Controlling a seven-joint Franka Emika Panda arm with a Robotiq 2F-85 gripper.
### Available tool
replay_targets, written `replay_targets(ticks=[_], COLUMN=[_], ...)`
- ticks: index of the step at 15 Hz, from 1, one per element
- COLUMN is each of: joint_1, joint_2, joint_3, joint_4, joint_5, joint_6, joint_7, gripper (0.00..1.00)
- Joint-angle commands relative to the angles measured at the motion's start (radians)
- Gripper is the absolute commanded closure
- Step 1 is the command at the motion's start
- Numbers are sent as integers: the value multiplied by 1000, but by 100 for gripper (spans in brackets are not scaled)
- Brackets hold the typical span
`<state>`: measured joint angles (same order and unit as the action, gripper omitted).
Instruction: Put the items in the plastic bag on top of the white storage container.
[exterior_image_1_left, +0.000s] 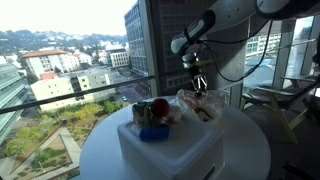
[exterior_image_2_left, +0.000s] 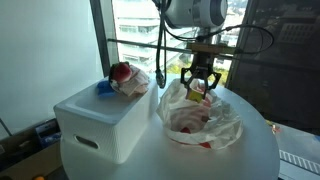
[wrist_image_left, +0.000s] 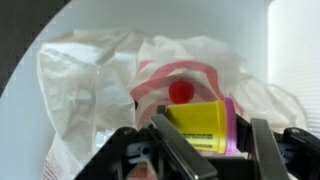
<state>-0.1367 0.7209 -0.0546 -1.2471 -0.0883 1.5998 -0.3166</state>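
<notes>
My gripper (wrist_image_left: 216, 142) is shut on a yellow tub with a purple lid (wrist_image_left: 200, 122) and holds it just above the open white plastic bag with red print (wrist_image_left: 90, 70). In both exterior views the gripper (exterior_image_2_left: 198, 82) (exterior_image_1_left: 200, 84) hangs over the bag (exterior_image_2_left: 205, 125) (exterior_image_1_left: 203, 106). The bag lies on the round table next to the white storage container (exterior_image_2_left: 98, 128) (exterior_image_1_left: 172, 152). A red item in clear wrap (exterior_image_2_left: 124, 74) (exterior_image_1_left: 158, 108) and a blue item (exterior_image_2_left: 104, 87) (exterior_image_1_left: 154, 133) sit on the container's top. What else is in the bag is hidden.
The round white table (exterior_image_2_left: 255, 160) (exterior_image_1_left: 250, 150) stands close to a large window (exterior_image_2_left: 135, 25). A chair and another table (exterior_image_1_left: 283, 95) stand behind. Black cables (exterior_image_2_left: 160, 50) hang from the arm near the gripper.
</notes>
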Motion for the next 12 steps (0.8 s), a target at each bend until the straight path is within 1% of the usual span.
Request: replay_targets(ticks=[1,2,3,5,7,9,10,12], joint_1=[41,52,70,106,149,191,215,250], joint_2=[-196,-245,-297,-382,-457,-529,-558,-560], joint_3=[25,40,53,84,123,163,184,217], joint_4=[-128,-159,-198,-253,-308,-364,-386,-403], joint_5=[-97,-116,-137,-159,-163,-144,-136,-120], joint_6=[-129,-123,-82,-47,0,59,88,181], joint_7=[-113,-141,-140,-140,-123,-112,-107,-119], gripper=[68,68,68,68,68,68,68,68])
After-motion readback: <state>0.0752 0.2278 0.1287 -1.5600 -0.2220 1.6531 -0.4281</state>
